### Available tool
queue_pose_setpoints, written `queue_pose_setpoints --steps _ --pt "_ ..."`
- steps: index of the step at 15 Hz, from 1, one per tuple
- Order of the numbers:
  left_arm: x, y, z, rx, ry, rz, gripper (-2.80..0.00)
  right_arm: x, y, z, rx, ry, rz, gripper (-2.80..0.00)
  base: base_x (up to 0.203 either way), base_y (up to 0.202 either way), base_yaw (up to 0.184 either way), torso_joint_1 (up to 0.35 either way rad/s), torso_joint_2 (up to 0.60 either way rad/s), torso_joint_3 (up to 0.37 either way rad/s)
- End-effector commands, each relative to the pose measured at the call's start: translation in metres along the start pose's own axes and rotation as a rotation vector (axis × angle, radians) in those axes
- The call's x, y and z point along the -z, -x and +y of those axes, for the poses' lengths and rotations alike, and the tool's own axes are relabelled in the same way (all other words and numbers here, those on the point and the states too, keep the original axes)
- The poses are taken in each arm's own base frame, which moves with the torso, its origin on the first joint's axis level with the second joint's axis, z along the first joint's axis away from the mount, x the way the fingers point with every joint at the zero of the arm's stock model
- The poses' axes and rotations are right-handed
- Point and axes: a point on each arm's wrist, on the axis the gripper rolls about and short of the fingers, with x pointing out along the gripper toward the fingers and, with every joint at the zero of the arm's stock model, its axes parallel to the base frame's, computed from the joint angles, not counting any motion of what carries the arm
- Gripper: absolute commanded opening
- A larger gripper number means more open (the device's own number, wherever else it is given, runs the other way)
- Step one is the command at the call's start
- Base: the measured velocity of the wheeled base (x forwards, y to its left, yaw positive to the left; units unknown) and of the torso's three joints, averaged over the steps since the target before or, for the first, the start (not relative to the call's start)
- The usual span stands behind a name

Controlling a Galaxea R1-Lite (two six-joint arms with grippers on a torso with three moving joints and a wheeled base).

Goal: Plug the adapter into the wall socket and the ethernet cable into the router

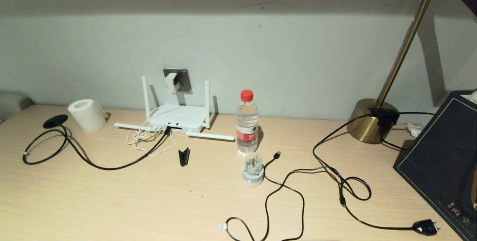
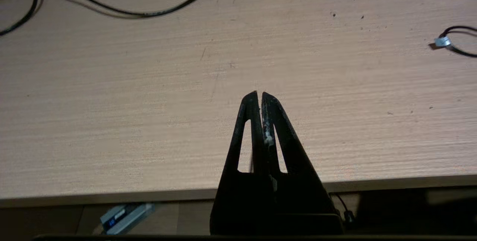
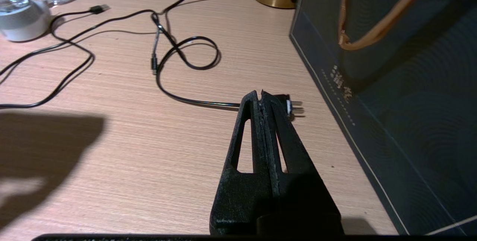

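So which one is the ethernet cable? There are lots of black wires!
Find the white router with stick antennas, against the wall below the wall socket. The ethernet cable is the black one plugged into the router's front edge. It alone curves left across the desk to a round black disc by the paper roll; the other black wires lie to the right of the water bottle.

1. Pale grey-green wall (image 1: 298, 58) behind, plain, darker in shadow along the top.
2. Light wooden desk (image 1: 149, 203) with fine grain, running up to the wall.
3. Brass desk lamp (image 1: 372, 121) at the far right, round base on the desk, slim stem leaning upward.
4. Warm, dim light, soft shadows on the wood.
5. Dark space under the front desk edge.
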Motion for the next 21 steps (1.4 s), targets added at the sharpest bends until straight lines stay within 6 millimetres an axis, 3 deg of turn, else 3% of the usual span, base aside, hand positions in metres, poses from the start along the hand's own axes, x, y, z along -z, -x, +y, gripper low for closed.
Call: queue_pose_setpoints --steps 1,3,9,21 --pt "0.0041 0.0073 -0.0007 0.0 -0.005 -0.096 -2.8 0.0 -0.0001 0.0 0.0 -0.001 0.002 -2.8 0.0 0.0 0.0 0.0 0.0 0.0" --pt "0.0067 0.0132 -0.0011 -0.011 -0.006 -0.186 -2.8 0.0 -0.0001 0.0 0.0 -0.001 0.002 -2.8 0.0 0.0 0.0 0.0 0.0 0.0" --pt "0.0066 0.0125 -0.0001 -0.035 0.125 -0.181 -2.8 0.0 -0.0001 0.0 0.0 0.004 0.002 -2.8 0.0 0.0 0.0 0.0 0.0 0.0" --pt "0.0071 0.0125 -0.0002 -0.035 0.127 -0.181 -2.8 0.0004 -0.0002 -0.0001 0.003 0.011 0.003 -2.8 0.0 0.0 0.0 0.0 0.0 0.0"
